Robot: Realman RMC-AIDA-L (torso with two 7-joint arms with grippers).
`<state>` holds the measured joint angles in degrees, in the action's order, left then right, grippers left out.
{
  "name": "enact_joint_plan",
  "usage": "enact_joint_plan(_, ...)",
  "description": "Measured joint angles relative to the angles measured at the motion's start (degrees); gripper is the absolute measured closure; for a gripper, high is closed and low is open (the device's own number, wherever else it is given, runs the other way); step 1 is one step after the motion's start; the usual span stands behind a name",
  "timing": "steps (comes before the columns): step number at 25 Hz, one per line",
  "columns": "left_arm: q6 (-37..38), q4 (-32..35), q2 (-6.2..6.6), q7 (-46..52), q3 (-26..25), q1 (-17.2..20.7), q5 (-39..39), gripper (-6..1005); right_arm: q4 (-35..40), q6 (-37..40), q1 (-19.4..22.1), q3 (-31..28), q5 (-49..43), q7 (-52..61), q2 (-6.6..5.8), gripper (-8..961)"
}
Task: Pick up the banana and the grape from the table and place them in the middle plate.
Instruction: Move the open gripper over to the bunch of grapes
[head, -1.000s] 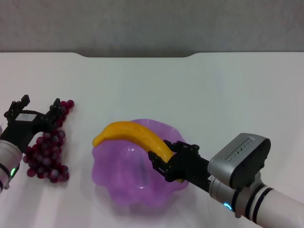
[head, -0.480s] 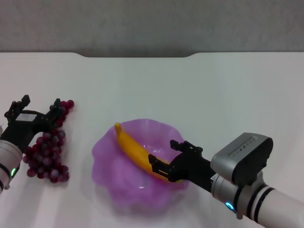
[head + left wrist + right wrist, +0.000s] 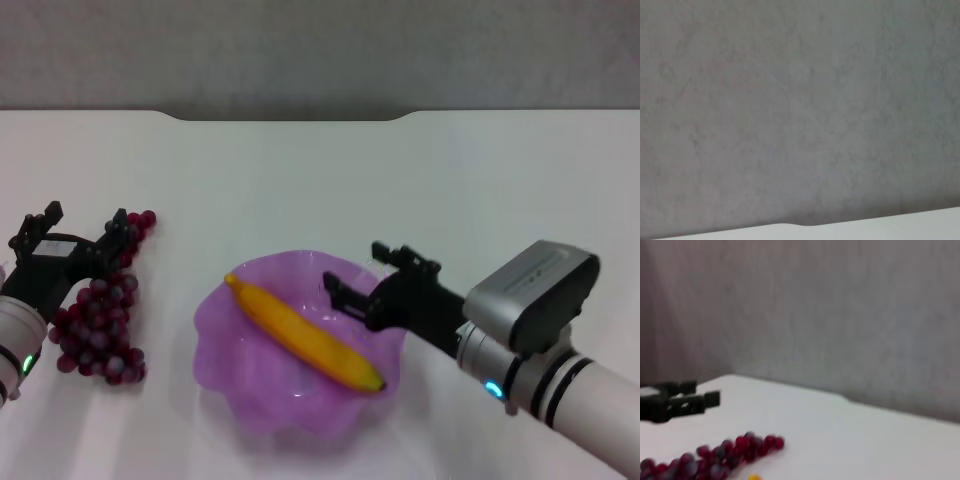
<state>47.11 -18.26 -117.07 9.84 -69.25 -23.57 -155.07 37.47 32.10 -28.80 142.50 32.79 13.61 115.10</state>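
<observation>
Banana (image 3: 305, 336) lies inside the middle plate (image 3: 240, 400), slanting across the dish with its stem end near the rim on the grape side and its dark tip toward the rim nearest the robot's right arm. The right gripper (image 3: 362, 274) hovers over the plate's rim on that same right side, fingers spread apart with nothing between them; the banana sits just below and beside it, not touching. The plate rests on the table (image 3: 330, 180).

The grape (image 3: 100, 310) lies on the table well to the left of the plate, apart from it, its long bunch running away from the robot. The left gripper (image 3: 85, 233) sits over the far end of that bunch, jaws spread but the top grapes not between them; whether the fingers actually touch the fruit is hard to make out. In the right wrist view the grape bunch (image 3: 715, 457) and the left gripper (image 3: 675, 402) show farther off across the table.
</observation>
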Motion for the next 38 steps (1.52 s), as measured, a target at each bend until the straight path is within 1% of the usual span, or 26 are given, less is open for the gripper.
enact_joint_plan(3,0.00,0.00,0.00,0.02,0.00,0.07,0.02,103,-0.86,2.15,0.43,-2.85,-0.01,-3.83,0.01,148)
enact_joint_plan(4,0.00,0.03,0.02,0.07,-0.01,0.13,0.03,103,-0.72,2.33,1.03,-5.53,-0.01,-6.52,0.01,152)
enact_joint_plan(5,0.00,0.06,0.04,0.11,-0.04,0.19,0.04,103,-0.72,2.33,1.03,-5.53,-0.01,-6.52,0.01,155)
enact_joint_plan(7,0.00,0.11,0.07,0.12,-0.07,0.29,0.04,104,-0.20,2.45,2.11,-8.94,-0.02,-9.34,0.00,162)
enact_joint_plan(8,0.00,0.11,0.07,0.07,-0.07,0.30,0.03,104,0.07,2.66,2.68,-10.48,-0.02,-10.42,-0.02,196)
enact_joint_plan(9,0.00,0.12,0.08,0.04,-0.05,0.31,0.01,104,0.53,3.64,4.10,-13.49,-0.01,-12.44,-0.04,230)
enact_joint_plan(10,0.00,0.13,0.08,0.01,-0.04,0.34,-0.07,104,0.53,3.64,4.10,-13.49,-0.01,-12.44,-0.04,265)
enact_joint_plan(12,0.00,0.14,0.09,0.00,-0.03,0.39,-0.21,104,0.98,6.02,6.43,-16.36,-0.01,-14.14,-0.05,333)
enact_joint_plan(13,0.00,0.14,0.10,0.02,-0.02,0.40,-0.28,103,1.04,7.49,7.52,-17.46,-0.01,-14.60,-0.05,367)
enact_joint_plan(16,0.00,0.03,0.08,0.36,0.00,0.40,-0.33,103,0.17,14.95,11.19,-21.04,0.00,-15.44,-0.04,512)
enact_joint_plan(18,0.00,-0.17,-0.02,0.71,0.00,0.34,-0.20,104,-2.71,21.49,12.89,-22.21,0.18,-15.52,0.08,609)
enact_joint_plan(20,0.00,-0.28,-0.13,1.55,0.05,0.15,-0.13,104,-7.77,29.77,13.73,-22.41,1.33,-15.51,0.41,692)
enact_joint_plan(23,0.00,-0.79,-0.20,3.16,0.37,-0.08,-0.34,104,-12.52,34.89,13.96,-22.11,3.90,-14.49,0.61,816)
enact_joint_plan(28,-0.58,-3.00,-0.12,3.90,2.23,-0.09,-0.41,104,-14.29,29.71,14.06,-22.03,4.12,-13.16,0.58,895)
enact_joint_plan(32,-4.89,-5.29,-0.10,3.47,2.43,-0.35,-0.45,103,-14.50,27.53,14.08,-20.54,3.97,-12.93,0.64,958)
enact_joint_plan(35,-10.50,-7.35,0.07,3.36,2.29,-0.77,-0.32,103,-14.51,27.38,14.10,-19.99,4.04,-12.77,0.63,955)
enact_joint_plan(38,-14.24,-7.67,0.12,2.94,1.61,-1.65,-0.08,103,-14.49,27.29,14.11,-19.91,3.96,-12.75,0.61,953)
